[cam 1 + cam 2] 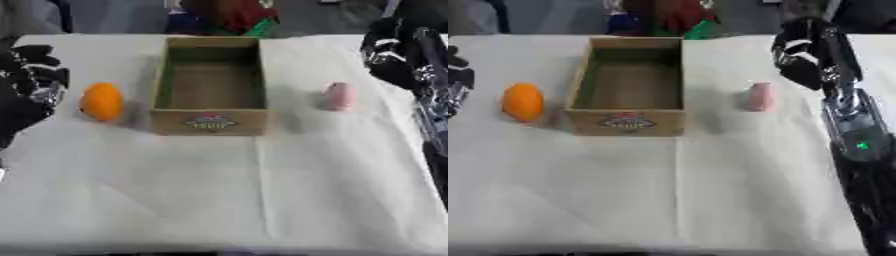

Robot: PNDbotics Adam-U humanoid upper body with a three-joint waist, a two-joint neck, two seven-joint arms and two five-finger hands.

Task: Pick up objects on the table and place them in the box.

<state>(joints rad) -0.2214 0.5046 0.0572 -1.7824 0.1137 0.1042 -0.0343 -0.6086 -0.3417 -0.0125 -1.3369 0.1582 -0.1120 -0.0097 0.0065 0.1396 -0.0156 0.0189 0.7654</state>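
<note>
An open, empty cardboard box (pixel 210 85) with a label on its front wall stands mid-table. To its left an orange fruit (pixel 102 101) lies on the white cloth. To its right lies a small pink object (pixel 756 97). My left hand (pixel 31 80) hovers at the left edge, just left of the orange and apart from it, fingers relaxed and holding nothing. My right hand (pixel 805 52) hangs above and to the right of the pink object, not touching it, open and empty.
A white cloth (pixel 219 190) covers the table, its near half bare. Red, green and blue items (pixel 232 17) sit beyond the far edge behind the box. My right forearm (pixel 855 140) runs along the table's right side.
</note>
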